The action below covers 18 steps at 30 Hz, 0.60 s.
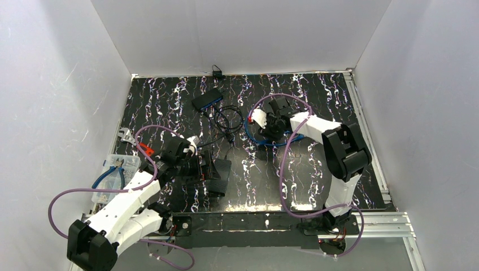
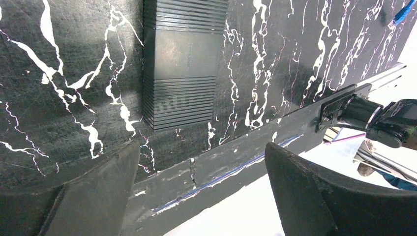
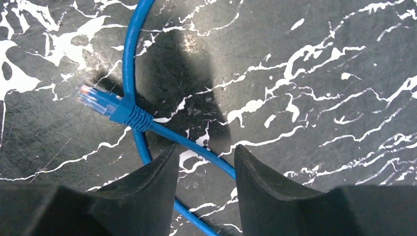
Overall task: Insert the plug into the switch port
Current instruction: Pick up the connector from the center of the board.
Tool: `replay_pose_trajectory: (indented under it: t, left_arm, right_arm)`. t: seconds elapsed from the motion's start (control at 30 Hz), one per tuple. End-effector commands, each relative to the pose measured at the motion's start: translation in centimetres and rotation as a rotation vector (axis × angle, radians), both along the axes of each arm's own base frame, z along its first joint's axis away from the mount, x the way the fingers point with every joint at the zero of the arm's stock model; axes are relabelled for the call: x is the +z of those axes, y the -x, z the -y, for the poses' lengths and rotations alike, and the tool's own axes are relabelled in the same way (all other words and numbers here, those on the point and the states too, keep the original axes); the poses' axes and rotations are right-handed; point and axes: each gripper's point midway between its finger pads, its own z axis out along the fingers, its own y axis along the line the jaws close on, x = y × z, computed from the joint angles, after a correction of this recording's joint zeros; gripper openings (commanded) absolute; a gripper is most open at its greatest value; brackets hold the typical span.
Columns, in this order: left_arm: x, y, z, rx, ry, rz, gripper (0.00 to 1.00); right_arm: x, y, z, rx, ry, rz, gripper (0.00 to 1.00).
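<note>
The blue cable point(image 3: 129, 59) lies looped on the black marbled table, and its clear plug point(image 3: 96, 101) points left, flat on the surface. My right gripper point(image 3: 206, 150) is open just above it. The cable runs slantwise through the gap between the two fingertips, a short way behind the plug. In the top view the right gripper point(image 1: 265, 121) hovers over the blue cable point(image 1: 265, 141) at mid-table. The switch point(image 2: 182, 64), a black ribbed box point(image 1: 217, 175), lies near the front edge. My left gripper point(image 2: 201, 147) stands wide open and empty, just short of it. The switch's ports do not show.
A small dark box point(image 1: 207, 99) with coiled black cables point(image 1: 229, 118) sits at the back. A clear plastic bin point(image 1: 135, 161) holding blue-handled pliers point(image 1: 110, 175) stands at the left edge. The table's front rail point(image 2: 236, 162) runs under the left fingers. White walls enclose three sides.
</note>
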Motion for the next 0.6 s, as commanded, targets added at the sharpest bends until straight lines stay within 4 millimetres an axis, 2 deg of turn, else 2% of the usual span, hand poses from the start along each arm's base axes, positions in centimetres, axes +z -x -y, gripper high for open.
replay_pose_trajectory:
  t: [0.0, 0.3, 0.57]
  left_arm:
    - [1.0, -0.2, -0.2, -0.004, -0.013, 0.027, 0.98]
    - [0.8, -0.2, -0.2, 0.002, -0.014, 0.017, 0.98]
    - [1.0, -0.3, -0.3, 0.011, -0.015, 0.02, 0.98]
  right_arm:
    - [0.2, 0.4, -1.1, 0.065, -0.031, -0.059, 0.48]
    - [-1.7, 1.9, -1.3, 0.084, -0.035, -0.156, 0.42]
    - [-1.5, 1.7, -1.7, 0.079, -0.037, -0.183, 0.19]
